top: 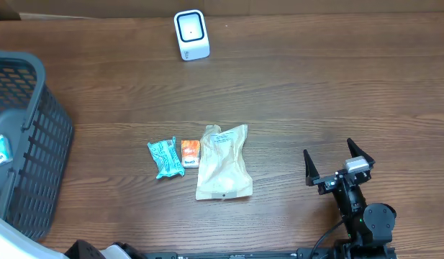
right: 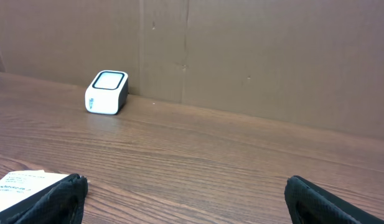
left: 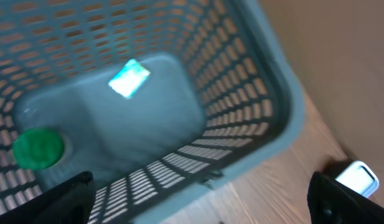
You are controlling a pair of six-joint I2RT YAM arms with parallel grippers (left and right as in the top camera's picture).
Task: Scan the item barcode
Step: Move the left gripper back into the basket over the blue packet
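Tan, crinkled, limp: judged pouch (top: 223, 164) light, soft, somewhat slippery; best pinched by 1 flat edge, clear of its label (top: 222, 139). Lay at middle of table (top: 315, 86), just beside orange packet (top: 190, 153) and teal packet (top: 165, 158), well apart from scanner (top: 191, 34). Found right gripper (top: 328, 150) at front right, jaws wide apart, holding and touching nothing. Found left gripper (left: 203, 194) over basket (top: 45, 158), fingers likewise wide apart, empty. Reckoned right gripper the nearer of the 2 to pouch.

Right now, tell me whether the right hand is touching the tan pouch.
Apart. The overhead view shows bare table between the right hand and the tan pouch.
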